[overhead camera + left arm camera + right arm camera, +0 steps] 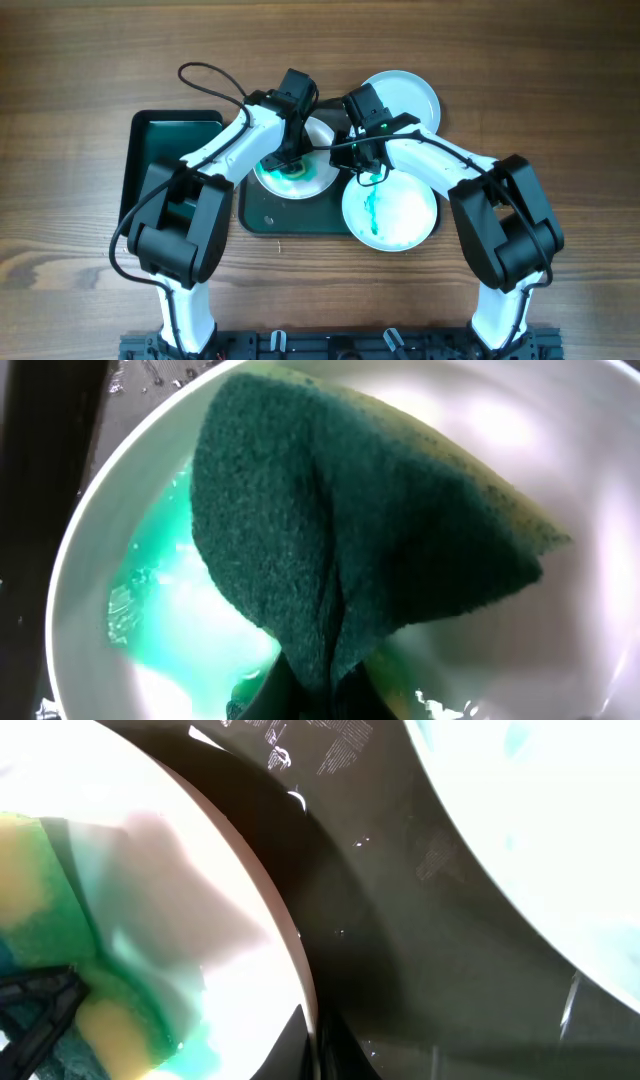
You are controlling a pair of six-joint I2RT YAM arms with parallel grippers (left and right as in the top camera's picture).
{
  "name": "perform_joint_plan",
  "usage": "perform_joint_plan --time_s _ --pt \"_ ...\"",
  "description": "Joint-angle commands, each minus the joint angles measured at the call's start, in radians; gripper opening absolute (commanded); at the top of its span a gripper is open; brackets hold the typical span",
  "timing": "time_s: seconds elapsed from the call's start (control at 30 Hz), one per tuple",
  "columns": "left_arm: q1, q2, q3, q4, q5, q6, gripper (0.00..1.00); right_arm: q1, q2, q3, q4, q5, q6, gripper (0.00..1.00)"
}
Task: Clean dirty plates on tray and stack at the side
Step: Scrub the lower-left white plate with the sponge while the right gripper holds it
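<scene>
Overhead view: wood-grain bench, matt and flat, carries a dark grey-green tray with a raised rim and rounded corners, and a smaller glossy dark tray just to its left. All three plates are on or overhanging the large tray. The centre plate has a teal pool, the near-right plate has teal streaks, and the far-right plate looks almost white. Plates are round, shallow, smooth and glazed, so likely slippery when wet. Step in hand, judged: scrubbing the centre plate. The left hand is over it; its fingertips show in the left wrist view, and the sponge bunches to a pinched fold at the lower edge, so I take the hand as clamped on the sponge. The sponge has a coarse dark-green scouring face over a soft yellow foam backing and is folded, with the green face toward the camera. The right hand sits at this plate's right rim; one dark finger shows beside the rim, and the hand is closed. To do this well: press the scouring face flat and sweep in overlapping circles from the pool outward. Brace the rim so the plate does not skate on the wet tray floor, and use light pressure near the edge to avoid tipping it.
</scene>
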Motion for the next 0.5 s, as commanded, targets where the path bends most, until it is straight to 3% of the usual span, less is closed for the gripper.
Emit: perform_joint_plan --time_s 0.0,0.1,0.23,0.47 --pt "-0.015 0.011 0.002 0.004 0.151 0.076 0.04 -0.003 0.032 -0.009 -0.005 0.02 -0.004 0.04" --pt "-0.021 0.011 0.002 0.082 0.384 0.336 0.04 -0.003 0.032 -0.009 -0.007 0.014 -0.006 0.04" --pt "0.038 -0.019 0.013 0.096 0.359 0.344 0.04 -0.003 0.032 -0.009 -0.01 0.009 -0.007 0.04" --pt "0.282 -0.209 0.08 -0.09 0.286 0.31 0.04 -0.003 0.027 -0.009 -0.01 0.009 -0.033 0.04"
